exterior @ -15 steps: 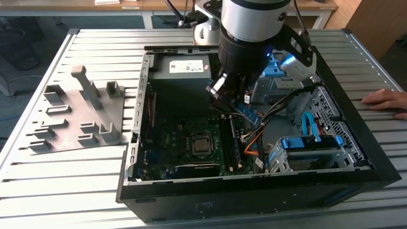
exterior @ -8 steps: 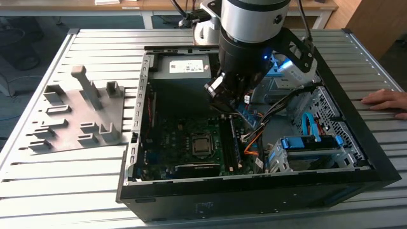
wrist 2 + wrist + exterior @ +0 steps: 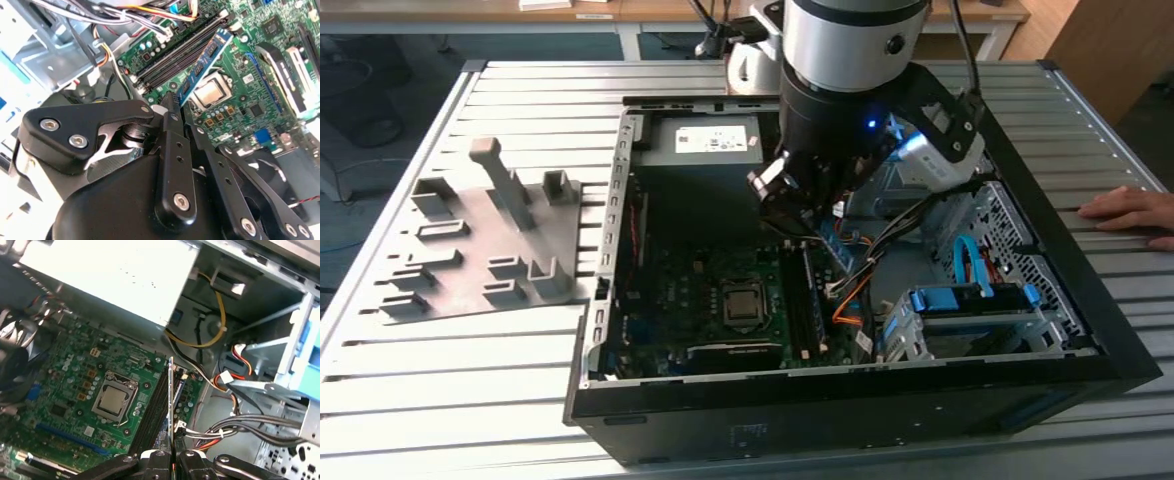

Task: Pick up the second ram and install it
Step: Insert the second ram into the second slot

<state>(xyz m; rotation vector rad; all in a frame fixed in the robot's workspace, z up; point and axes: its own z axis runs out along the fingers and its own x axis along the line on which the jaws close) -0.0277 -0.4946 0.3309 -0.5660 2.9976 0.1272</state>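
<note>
My gripper [image 3: 795, 218] is lowered inside the open PC case [image 3: 627, 300], over the motherboard [image 3: 707, 290]. It is shut on the second ram [image 3: 206, 59], a thin bluish stick with dark chips that reaches out from between the fingers. In the first wrist view the ram [image 3: 171, 400] shows edge-on, pinched by the gripper [image 3: 172, 456]. It hangs over the dark memory slots [image 3: 156, 407] beside the CPU socket [image 3: 113, 401]. In the second wrist view the stick lies slightly across the slots [image 3: 180, 52], starting at the gripper [image 3: 175, 102]. Whether it touches a slot I cannot tell.
A grey slotted holder tray [image 3: 480, 240] lies on the table at the exterior view's left. A person's hand [image 3: 1129, 212] rests on the table at the right. Cable bundles [image 3: 225, 430], the power supply [image 3: 707, 142] and a blue drive bay [image 3: 974, 300] crowd the case near the slots.
</note>
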